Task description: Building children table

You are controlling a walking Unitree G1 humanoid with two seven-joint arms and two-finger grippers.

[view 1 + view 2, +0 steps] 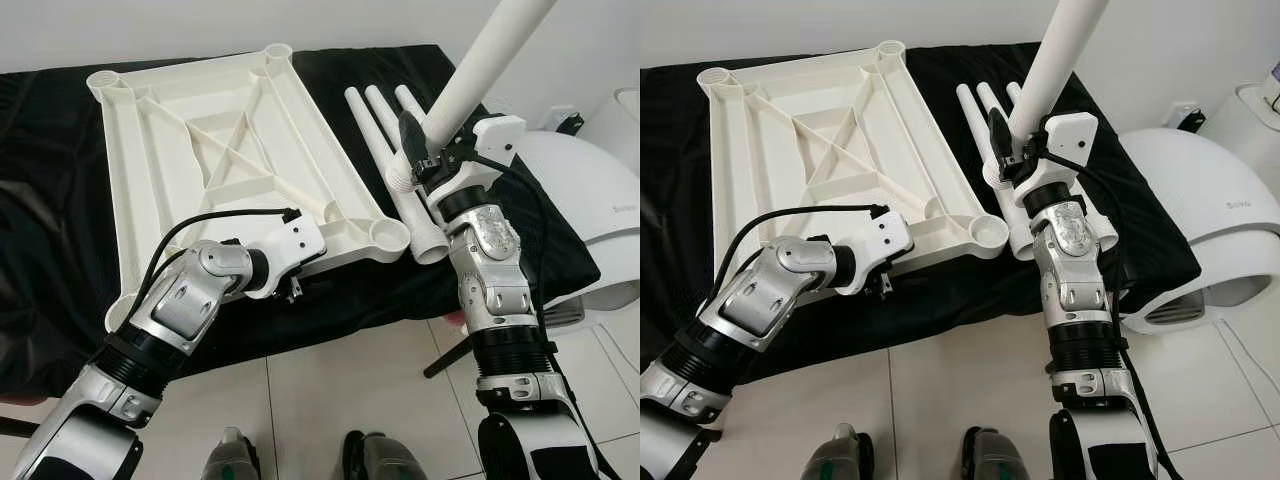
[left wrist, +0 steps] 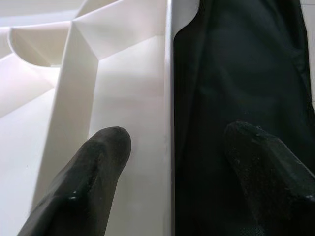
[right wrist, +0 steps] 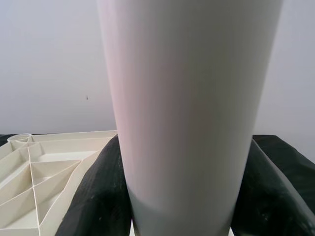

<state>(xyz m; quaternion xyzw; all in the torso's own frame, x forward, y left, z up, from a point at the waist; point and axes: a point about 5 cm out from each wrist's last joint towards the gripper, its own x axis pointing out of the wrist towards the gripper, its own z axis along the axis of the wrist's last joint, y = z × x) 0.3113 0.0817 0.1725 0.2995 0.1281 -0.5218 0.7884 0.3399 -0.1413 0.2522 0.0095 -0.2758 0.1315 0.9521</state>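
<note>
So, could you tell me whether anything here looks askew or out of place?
Nothing looks damaged. The white tabletop lies upside down on the black cloth, ribs up, as assembly needs. The right gripper holds one leg tilted up; three more legs lie beside the tabletop.

I see my left tool spread open astride the white tabletop's rim, one finger over plastic, the other over black cloth.
</note>
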